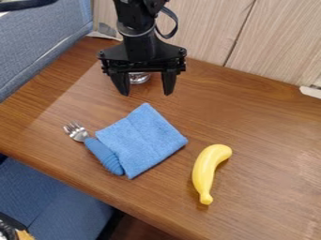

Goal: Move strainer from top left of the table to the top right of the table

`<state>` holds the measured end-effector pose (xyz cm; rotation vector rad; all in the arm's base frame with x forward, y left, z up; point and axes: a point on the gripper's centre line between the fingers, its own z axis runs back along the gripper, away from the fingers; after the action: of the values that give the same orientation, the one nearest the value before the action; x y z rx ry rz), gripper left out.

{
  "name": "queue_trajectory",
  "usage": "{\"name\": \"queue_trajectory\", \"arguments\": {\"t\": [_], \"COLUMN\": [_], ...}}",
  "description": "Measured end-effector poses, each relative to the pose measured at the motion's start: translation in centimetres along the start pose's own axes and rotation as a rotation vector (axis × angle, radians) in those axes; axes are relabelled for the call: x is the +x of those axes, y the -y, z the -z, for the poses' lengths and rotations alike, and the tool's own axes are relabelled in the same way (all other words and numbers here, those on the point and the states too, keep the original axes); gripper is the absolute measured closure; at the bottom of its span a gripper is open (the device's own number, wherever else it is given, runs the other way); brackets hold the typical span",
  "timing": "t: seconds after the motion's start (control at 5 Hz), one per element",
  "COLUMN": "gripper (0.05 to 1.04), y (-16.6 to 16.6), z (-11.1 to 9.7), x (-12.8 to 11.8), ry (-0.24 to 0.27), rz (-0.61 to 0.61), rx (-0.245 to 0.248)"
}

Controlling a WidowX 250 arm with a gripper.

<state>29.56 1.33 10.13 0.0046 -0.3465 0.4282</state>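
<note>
At the back left of the wooden table (pixel 263 112), the black gripper (pixel 148 89) hangs down with its two fingers spread apart. Between and behind the fingers, part of a shiny metal object (pixel 139 78), likely the strainer, shows low on the table. The gripper's body hides most of it, and I cannot tell its full shape. The fingers do not visibly pinch it.
In front of the gripper lies a folded blue cloth (pixel 144 138). A fork (pixel 100 152) with a blue handle lies along its left side. Right of the cloth is a yellow banana (pixel 210 171). A wood-panelled wall (pixel 263 42) borders the table's back edge.
</note>
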Motion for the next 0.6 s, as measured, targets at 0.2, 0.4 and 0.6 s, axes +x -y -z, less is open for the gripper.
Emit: {"name": "queue_trajectory", "arguments": {"t": [0.2, 0.4, 0.6], "gripper": [0.085, 0.085, 0.085], "y": [0.1, -1.1, -1.2], "z": [0.7, 1.2, 1.6], "x": [-0.4, 1.3, 3.3], "ry": [-0.029, -0.069, -0.061], "rz": [-0.002, -0.108, -0.147], "rx": [0.001, -0.071, -0.099]}}
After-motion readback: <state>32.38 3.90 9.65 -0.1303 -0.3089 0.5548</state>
